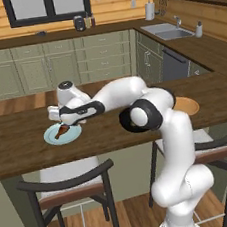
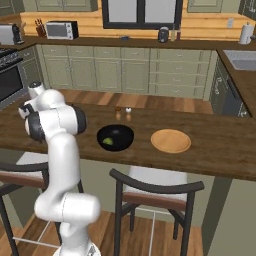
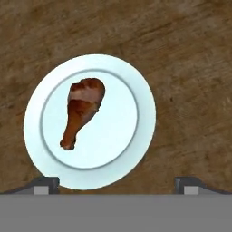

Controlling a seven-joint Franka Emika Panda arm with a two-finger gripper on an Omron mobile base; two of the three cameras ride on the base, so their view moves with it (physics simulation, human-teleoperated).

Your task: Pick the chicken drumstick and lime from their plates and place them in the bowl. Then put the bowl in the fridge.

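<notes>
Drumstick (image 1: pixel 62 130) half hidden by end effector (image 1: pixel 66 122).

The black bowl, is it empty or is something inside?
Not empty. The bowl on the wooden counter has a small green lime sitting inside it.

A dark wooden tabletop (image 2: pixel 220 150) is seen carrying a pale blue plate (image 1: pixel 74 135), a black bowl (image 2: pixel 115 137), an orange-tan plate (image 2: pixel 171 141) beside the bowl, and two small shakers (image 2: pixel 123 114) behind the bowl.
</notes>
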